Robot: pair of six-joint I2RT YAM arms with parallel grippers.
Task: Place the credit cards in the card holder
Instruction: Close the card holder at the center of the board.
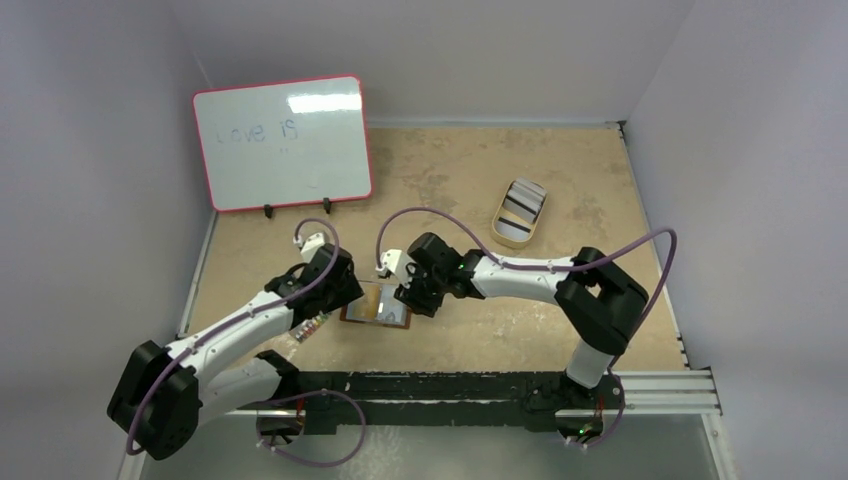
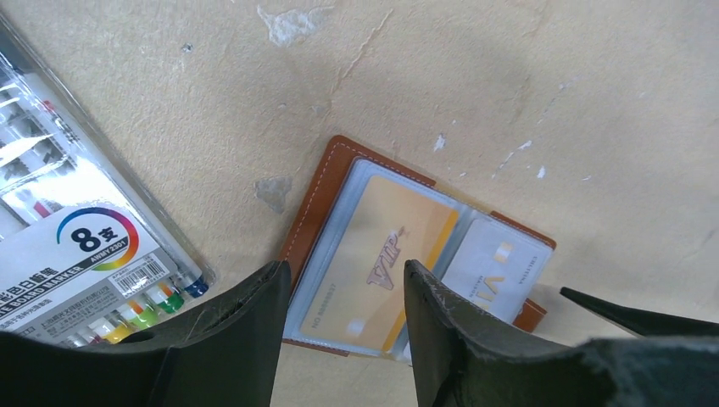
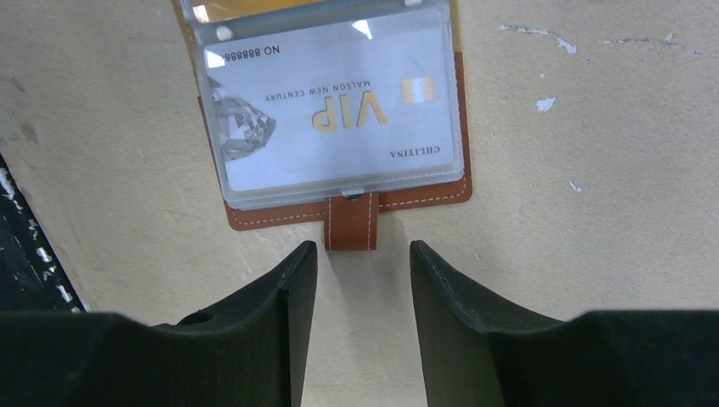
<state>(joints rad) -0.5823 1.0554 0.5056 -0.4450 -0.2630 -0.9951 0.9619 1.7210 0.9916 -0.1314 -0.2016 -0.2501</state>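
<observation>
Scuffed tan table, white walls; whiteboard reads "Love is". Card holder lies open flat on the table, under the left gripper and right gripper; both have jaws apart and are empty. Gold card is marked "VIP". White card in a clear sleeve reads "VIP", "MALSON NEW CENTURY", "CHLITINA". Marker pack says "8", "BOARD MARKER". More cards sit in the tin, well apart.

Card holder: smooth brown leather with pale stitching, its clear plastic sleeves glossy. Table: matt, tan, rough and chipped. Marker pack: shiny clear plastic.
</observation>
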